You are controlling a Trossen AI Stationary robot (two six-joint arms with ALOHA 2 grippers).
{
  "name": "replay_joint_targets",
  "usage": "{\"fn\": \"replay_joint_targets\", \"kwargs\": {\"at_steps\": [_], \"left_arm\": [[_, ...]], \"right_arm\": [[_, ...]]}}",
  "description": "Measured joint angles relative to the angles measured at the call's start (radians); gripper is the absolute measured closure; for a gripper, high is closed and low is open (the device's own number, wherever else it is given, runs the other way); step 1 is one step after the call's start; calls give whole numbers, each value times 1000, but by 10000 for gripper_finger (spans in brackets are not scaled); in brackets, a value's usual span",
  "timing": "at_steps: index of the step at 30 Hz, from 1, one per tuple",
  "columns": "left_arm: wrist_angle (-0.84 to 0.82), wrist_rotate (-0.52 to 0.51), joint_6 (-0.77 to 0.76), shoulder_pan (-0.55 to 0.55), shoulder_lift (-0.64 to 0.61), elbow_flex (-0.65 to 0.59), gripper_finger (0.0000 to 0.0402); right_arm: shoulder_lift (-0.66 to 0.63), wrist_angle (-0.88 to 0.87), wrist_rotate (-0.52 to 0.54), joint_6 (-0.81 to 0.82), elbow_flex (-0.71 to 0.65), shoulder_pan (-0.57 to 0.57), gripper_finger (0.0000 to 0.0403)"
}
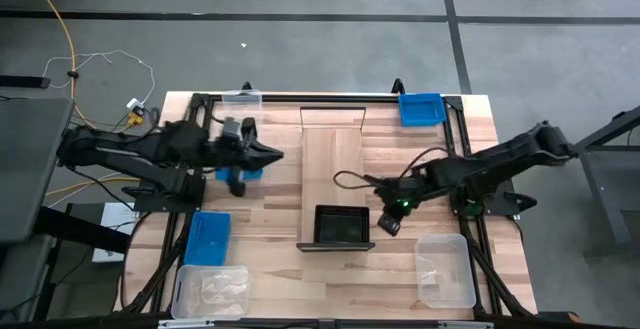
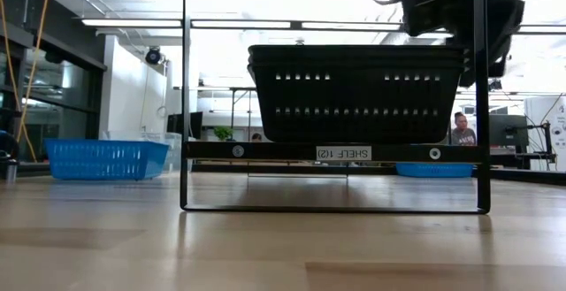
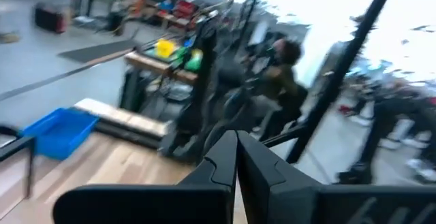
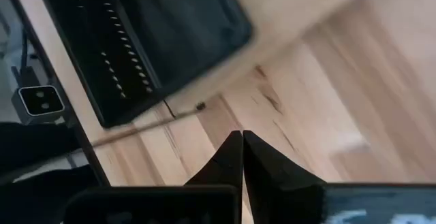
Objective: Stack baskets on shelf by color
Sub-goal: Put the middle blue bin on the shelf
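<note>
From where I stand, the shelf [image 1: 333, 159] runs down the middle of the table and carries just 1 thing: the stack of black baskets [image 1: 343, 225] at its near end, just beside the right gripper [image 1: 388, 221], whose fingers are pressed together and hold nothing. So I judge the black baskets placed and the rest still waiting.

2 clear baskets sit on the tabletop, 1 [image 1: 446, 269] just below the right gripper and 1 [image 1: 211, 292] at the near corner, well apart from the left gripper [image 1: 272, 153]. A third clear one [image 1: 242, 97] lies just beyond the left gripper at the far edge.

Of the blue baskets, 1 [image 1: 207, 238] lies below the left arm, 1 [image 1: 422, 108] sits at the far corner, and a smaller patch of blue [image 1: 240, 175] shows right under the left gripper, whose fingers are closed and empty
</note>
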Motion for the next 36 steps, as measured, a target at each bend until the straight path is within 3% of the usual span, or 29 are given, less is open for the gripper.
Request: {"fn": "replay_joint_targets", "kwargs": {"at_steps": [7,18,27,30,36], "left_arm": [[-5,19,0,-44,-67,0,401],[-7,-8,0,-90,-63,0,401],[-6,-10,0,-90,-64,0,401],[-7,-10,0,-90,-64,0,401],[-57,-69,33,-90,-67,0,401]], "right_arm": [[66,115,2,-15,0,3,403],[100,202,73,3,-1,3,403],[96,244,66,-6,-1,3,403],[56,171,81,-23,-1,3,403],[-139,-7,227,-45,-1,3,403]]}}
